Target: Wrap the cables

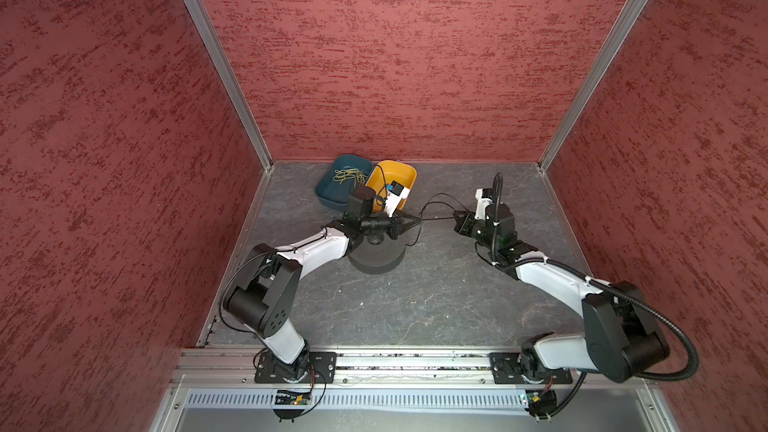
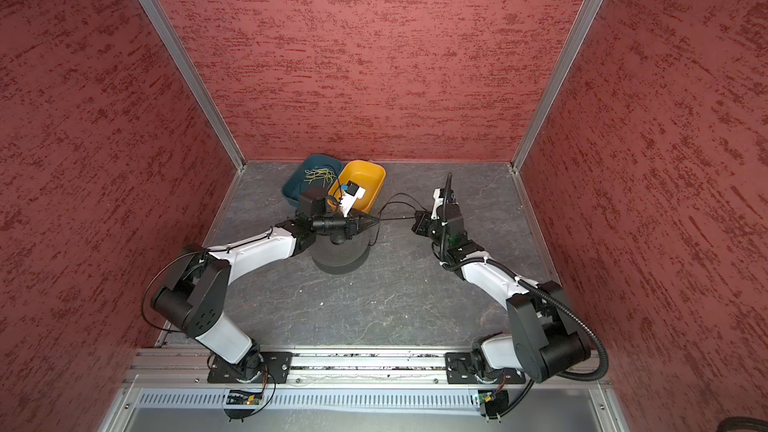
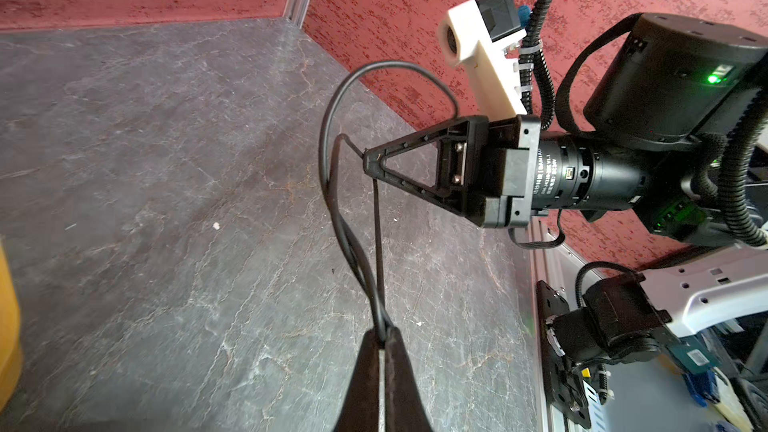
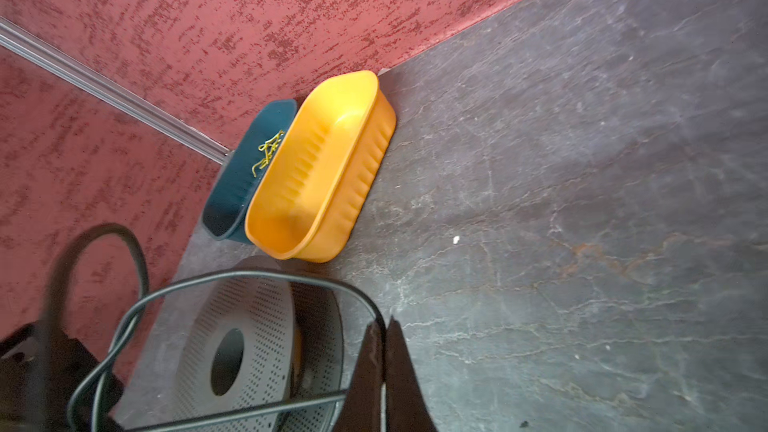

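A thin black cable (image 1: 436, 219) (image 2: 397, 218) is stretched between my two grippers above the floor, and a slack loop (image 1: 440, 197) of it arcs behind them. My left gripper (image 1: 415, 222) (image 2: 377, 220) is shut on the cable. In the left wrist view, three strands (image 3: 332, 184) meet at its closed tips (image 3: 384, 334). My right gripper (image 1: 456, 218) (image 2: 415, 218) (image 3: 370, 160) faces it and is shut on the cable at its tips (image 4: 384, 326). In the right wrist view, the cable (image 4: 249, 276) loops over a round black perforated device (image 4: 249, 326).
The round perforated device (image 1: 376, 257) stands under my left wrist. A blue bin (image 1: 322, 193) (image 4: 232, 201) holding yellow-green strands (image 1: 349, 176) and a yellow bin (image 1: 395, 172) (image 4: 324, 168) stand together by the back wall. Red walls enclose the grey floor on three sides.
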Controlling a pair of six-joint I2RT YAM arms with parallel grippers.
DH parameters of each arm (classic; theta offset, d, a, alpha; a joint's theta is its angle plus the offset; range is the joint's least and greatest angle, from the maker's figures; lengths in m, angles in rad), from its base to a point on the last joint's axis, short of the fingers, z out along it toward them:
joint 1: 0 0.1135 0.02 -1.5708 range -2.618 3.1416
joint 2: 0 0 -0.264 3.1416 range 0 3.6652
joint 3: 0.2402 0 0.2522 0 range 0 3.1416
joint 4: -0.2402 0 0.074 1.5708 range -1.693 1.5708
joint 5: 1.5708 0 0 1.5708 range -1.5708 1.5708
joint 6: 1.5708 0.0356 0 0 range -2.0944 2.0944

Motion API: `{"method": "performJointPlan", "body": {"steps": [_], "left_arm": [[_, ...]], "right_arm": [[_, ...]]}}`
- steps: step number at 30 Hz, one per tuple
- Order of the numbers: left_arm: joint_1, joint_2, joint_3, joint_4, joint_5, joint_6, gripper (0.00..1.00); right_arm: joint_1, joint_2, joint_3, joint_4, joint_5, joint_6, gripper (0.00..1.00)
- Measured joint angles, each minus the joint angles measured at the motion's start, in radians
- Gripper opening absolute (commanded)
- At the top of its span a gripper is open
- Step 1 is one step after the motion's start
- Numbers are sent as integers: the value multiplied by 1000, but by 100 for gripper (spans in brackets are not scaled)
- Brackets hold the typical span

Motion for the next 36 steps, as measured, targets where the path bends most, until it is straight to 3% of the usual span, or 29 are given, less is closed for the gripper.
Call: {"method": "performJointPlan", "body": {"steps": [2,8,15,16,18,21,30,36], "left_arm": [[-3,-29,-27,-2,-32,2,0],[15,-161,-97,13,-148,10,0],[0,-163,-107,29,-182,10,0],[0,-148,-100,28,-177,11,0],[0,-109,-71,15,-153,16,13],[0,-13,25,-30,-99,30,24],[-1,241,303,-170,81,66,33],[-27,368,485,-329,138,131,35]], "right_arm": [[-15,7,4,-6,-6,27,0],[-205,98,5,-95,138,85,0],[-216,140,5,-93,126,102,0],[-216,139,2,-77,115,100,0],[-217,133,-14,-39,93,84,0],[-216,109,-56,10,50,49,0],[-192,-27,-154,115,-54,-61,0],[-156,-102,-190,164,-80,-110,0]]}}
